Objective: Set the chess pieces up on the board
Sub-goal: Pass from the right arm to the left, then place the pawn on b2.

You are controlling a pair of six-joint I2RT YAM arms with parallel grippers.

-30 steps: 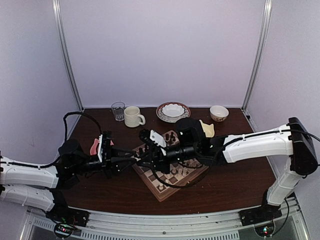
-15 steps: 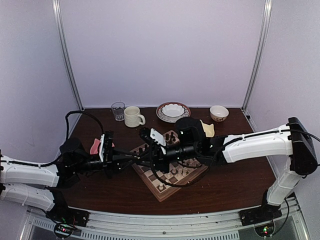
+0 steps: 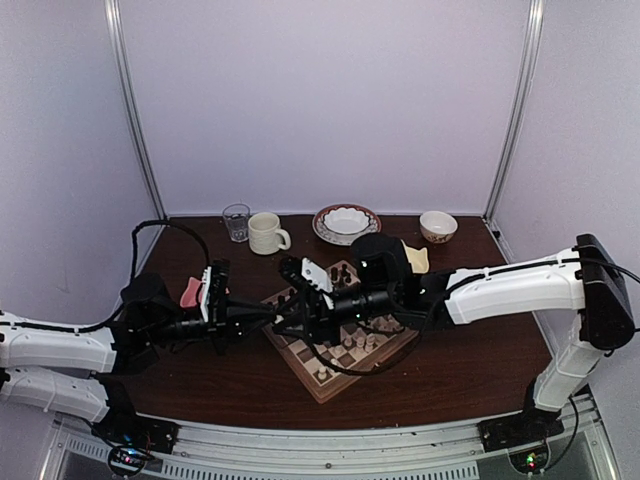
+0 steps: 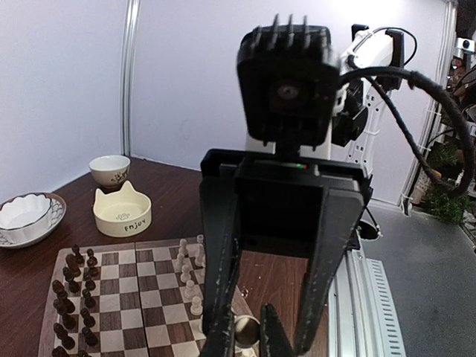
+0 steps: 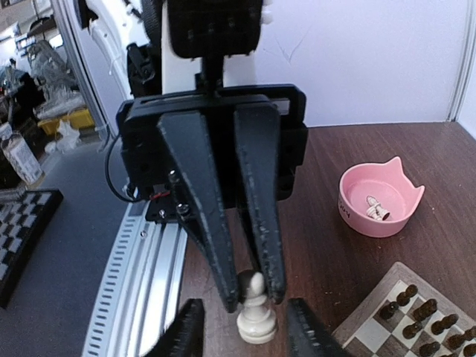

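Since that cream pawn (image 5: pixel 256 321) looks tiny, light and slick, I'd guess the narrow neck is the safest pinch. It hangs over the dark surface (image 3: pixel 455 380) just off the checked wooden board (image 4: pixel 134 297). The left claw (image 5: pixel 253 296) nips its head, and the right claw (image 5: pixel 244 329) stands loose around its base.

The only legible writing is a small dark word printed on the side wall of the cream cat-eared bowl (image 4: pixel 122 210), which stands towards the far edge of the desk (image 4: pixel 22 282). It seems to read "ENJOY", though its first letter is not crisp. Dark marks on the small round bowl (image 4: pixel 109 169) near the far right corner are too small to read.
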